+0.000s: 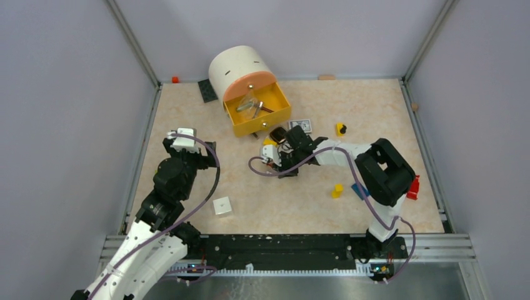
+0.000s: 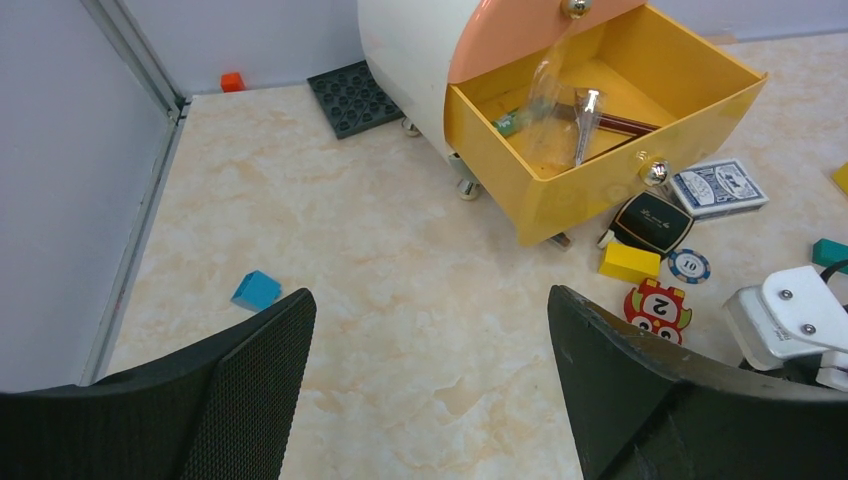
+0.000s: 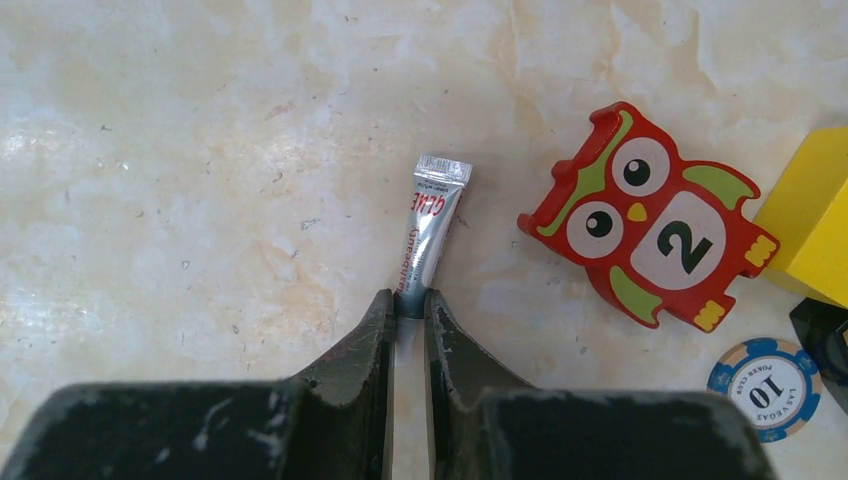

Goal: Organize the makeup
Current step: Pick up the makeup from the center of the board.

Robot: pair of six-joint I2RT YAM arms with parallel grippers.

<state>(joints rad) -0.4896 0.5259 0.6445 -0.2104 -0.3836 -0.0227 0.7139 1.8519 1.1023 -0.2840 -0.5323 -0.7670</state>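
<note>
The small silver tube point(image 3: 432, 215), printed with red letters, lies flat on the beige marbled tabletop point(image 3: 180, 140). Its dark near end sits between the two black fingers of the right gripper point(image 3: 408, 300), and we see the jaws clamped tight on it. In that wrist view a red owl-shaped tile point(image 3: 650, 230) bearing the number 2 lies just to the tube's right, not touching it. Past the owl we see the edge of a yellow block point(image 3: 815, 220) and a blue-and-white poker chip point(image 3: 765, 382) marked 10.

The left wrist view gives us the rest of the makeup. A black square compact point(image 2: 652, 222) lies on the table just in front of the yellow drawer point(image 2: 560, 185). The drawer stands pulled out of a white rounded cabinet point(image 2: 410, 50) with a peach front. Inside it we make out a clear pouch point(image 2: 545, 95), a silver metal tool point(image 2: 587, 120) leaning upward, a dark-red pencil point(image 2: 630, 125) and the tip of a green pencil point(image 2: 508, 123). A blue-backed deck of cards point(image 2: 718, 187) lies just beside the compact.

The left gripper point(image 2: 430, 300) hovers well apart from all this, its jaws spread wide and holding nothing. A small blue block point(image 2: 257, 290) lies near it, and a black studded plate point(image 2: 355, 95) rests by the far wall.
</note>
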